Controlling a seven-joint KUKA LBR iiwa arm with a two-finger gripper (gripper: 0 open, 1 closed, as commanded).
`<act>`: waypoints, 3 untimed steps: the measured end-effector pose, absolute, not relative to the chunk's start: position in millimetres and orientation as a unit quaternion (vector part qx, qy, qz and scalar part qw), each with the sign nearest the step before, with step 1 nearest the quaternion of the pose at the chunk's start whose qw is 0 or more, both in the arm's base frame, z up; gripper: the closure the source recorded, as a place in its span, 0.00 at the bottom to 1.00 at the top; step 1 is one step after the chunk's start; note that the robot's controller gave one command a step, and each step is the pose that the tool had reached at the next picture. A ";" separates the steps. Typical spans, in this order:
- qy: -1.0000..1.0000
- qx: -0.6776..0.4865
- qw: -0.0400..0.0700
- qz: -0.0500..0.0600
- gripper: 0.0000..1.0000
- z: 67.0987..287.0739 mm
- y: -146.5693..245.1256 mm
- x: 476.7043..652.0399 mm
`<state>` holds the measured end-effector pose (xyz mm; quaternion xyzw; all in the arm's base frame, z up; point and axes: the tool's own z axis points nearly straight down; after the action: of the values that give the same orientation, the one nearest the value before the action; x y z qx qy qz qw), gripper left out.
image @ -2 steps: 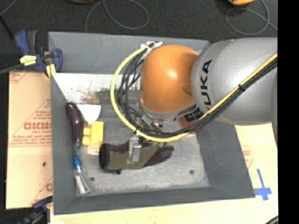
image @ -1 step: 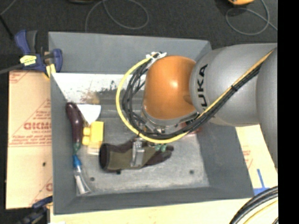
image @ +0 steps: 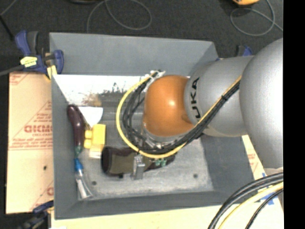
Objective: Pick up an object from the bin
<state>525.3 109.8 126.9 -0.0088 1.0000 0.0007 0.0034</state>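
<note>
My gripper (image: 138,167) reaches down from under the arm's orange cover at the bin's lower middle. It is right against the right end of a dark brown, stubby soft-looking thing (image: 116,161) lying on the bin floor. Whether it grips that thing is hidden. Just above the dark thing lies a yellow block (image: 97,136). Left of both lies a long tool with a dark maroon handle (image: 75,120), a blue middle part (image: 77,166) and a pale tip near the bin's lower left corner.
A white sheet (image: 90,111) lies at the back left of the bin, beside the maroon handle. The arm with its orange cover and cables hides the bin's middle and right side.
</note>
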 end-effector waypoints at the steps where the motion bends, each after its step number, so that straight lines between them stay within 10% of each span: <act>1: 0.999 0.038 0.001 0.002 0.00 94.6 117.3 523.3; 2: 0.999 0.035 0.006 0.002 1.00 72.2 105.5 553.3; 3: 0.999 0.035 0.006 0.002 1.00 72.1 105.5 553.3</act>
<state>553.3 105.5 72.1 0.0353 0.9994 0.0017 0.0062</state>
